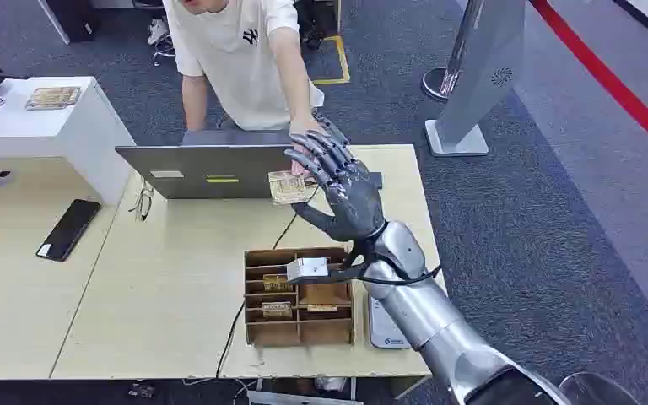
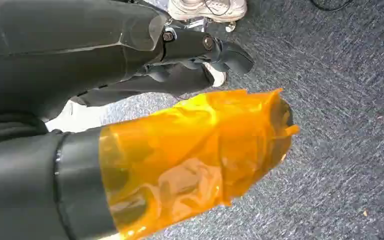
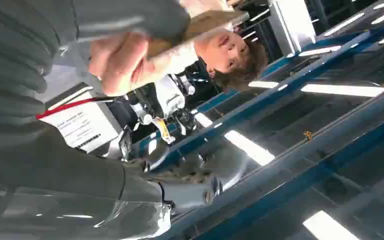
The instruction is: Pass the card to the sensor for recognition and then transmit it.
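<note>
So the right hand point(image 1: 342, 190) is up over the far side of the bench point(image 1: 169, 287), fingers point(image 1: 321, 152) fanned out and pointing away from the robot, with the card point(image 1: 289, 187) sitting at the thumb side of the palm. Looks set against the thumb, with the fingers not closed on it, and the person's hand point(image 1: 304, 135) is right there on the card's far edge too, so both are touching it. In the right wrist view the card point(image 3: 195, 27) is a tan slab with the person's hand point(image 3: 117, 60) wrapped on it.

The card is just in front of the grey laptop point(image 1: 198, 169), above the bench. Nearer the robot is a brown compartment box point(image 1: 299, 299) with more cards in its slots and a small grey unit above it, on a bracket from the right wrist. A black phone point(image 1: 68, 229) lies well off to the left.

Left hand point(image 2: 190, 160) hangs over the carpet, wrapped in orange film, can't tell how its fingers sit.
</note>
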{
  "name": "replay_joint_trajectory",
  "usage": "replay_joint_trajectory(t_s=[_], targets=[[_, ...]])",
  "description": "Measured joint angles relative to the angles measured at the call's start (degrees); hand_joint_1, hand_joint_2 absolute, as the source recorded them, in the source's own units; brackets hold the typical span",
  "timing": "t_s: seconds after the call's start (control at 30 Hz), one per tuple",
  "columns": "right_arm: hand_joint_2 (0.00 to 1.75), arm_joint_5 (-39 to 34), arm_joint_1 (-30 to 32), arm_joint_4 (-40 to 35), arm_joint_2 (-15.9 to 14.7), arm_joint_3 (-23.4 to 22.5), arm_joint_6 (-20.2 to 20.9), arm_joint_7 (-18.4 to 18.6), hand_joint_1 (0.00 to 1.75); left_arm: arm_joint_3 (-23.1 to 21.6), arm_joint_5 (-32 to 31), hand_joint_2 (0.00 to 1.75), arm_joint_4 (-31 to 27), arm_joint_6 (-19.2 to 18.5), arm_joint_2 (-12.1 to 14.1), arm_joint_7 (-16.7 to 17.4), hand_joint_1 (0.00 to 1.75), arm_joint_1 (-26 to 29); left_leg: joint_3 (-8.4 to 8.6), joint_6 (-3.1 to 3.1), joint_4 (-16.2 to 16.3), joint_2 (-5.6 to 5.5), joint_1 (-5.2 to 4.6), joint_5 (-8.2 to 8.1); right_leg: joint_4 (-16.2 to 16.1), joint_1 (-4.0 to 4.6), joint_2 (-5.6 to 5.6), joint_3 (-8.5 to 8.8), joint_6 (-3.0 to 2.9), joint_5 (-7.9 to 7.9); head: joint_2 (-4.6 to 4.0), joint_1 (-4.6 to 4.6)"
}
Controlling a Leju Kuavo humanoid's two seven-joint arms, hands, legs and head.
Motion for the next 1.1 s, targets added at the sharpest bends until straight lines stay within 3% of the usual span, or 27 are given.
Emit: replay_joint_trajectory(t_s=[0.47, 1.1], targets=[[1.75, -0.74, -0.01, 1.35, 0.44, -0.07, -0.06, -0.04, 1.5, 0.0, 0.24, 0.0, 0.0, -0.26, 0.0, 0.35, 0.0, 0.01, 0.0, 0.0, 0.0, 0.0, 0.0, 0.0, 0.0, 0.0, 0.0, 0.0, 0.0, 0.0, 0.0, 0.0], [1.75, -1.4, 0.0, 2.27, 0.46, -0.59, -0.09, -0.04, 1.69, 0.0, 0.44, 0.0, 0.0, -0.42, -0.07, 0.85, 0.0, 0.04, 0.0, 0.0, 0.0, -0.01, 0.0, 0.0, 0.0, 0.0, 0.0, 0.0, 0.0, 0.0, 0.0, 0.0]])
